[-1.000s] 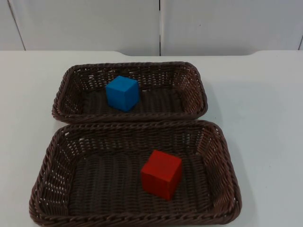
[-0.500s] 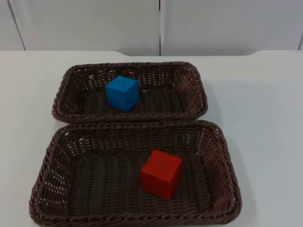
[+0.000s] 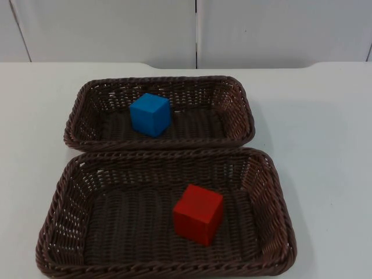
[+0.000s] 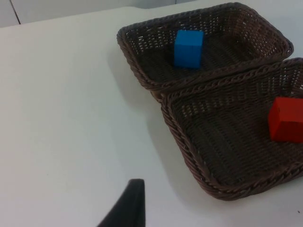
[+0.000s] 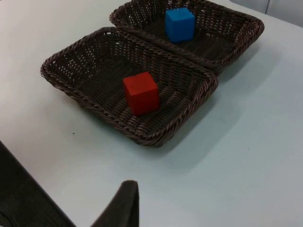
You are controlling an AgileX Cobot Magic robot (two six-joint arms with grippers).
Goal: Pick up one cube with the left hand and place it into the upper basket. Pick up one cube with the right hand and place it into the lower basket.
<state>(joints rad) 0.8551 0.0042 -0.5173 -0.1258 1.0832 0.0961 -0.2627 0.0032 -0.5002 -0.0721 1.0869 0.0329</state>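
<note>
Left wrist view: end effector fingertip [image 4: 128, 208] above table [image 4: 61, 118].

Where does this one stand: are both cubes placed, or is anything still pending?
Both placements look done: the blue cube sits in the upper basket, the red cube in the lower basket. Nothing is in hand; both arms wait off to the sides. No cube is left on the table.

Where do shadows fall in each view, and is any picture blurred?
Top view: sharp, soft shade inside the upper basket beside the blue cube. Right wrist view: the lower basket casts a faint shadow on the table. Left wrist view: slightly soft, even light.
</note>
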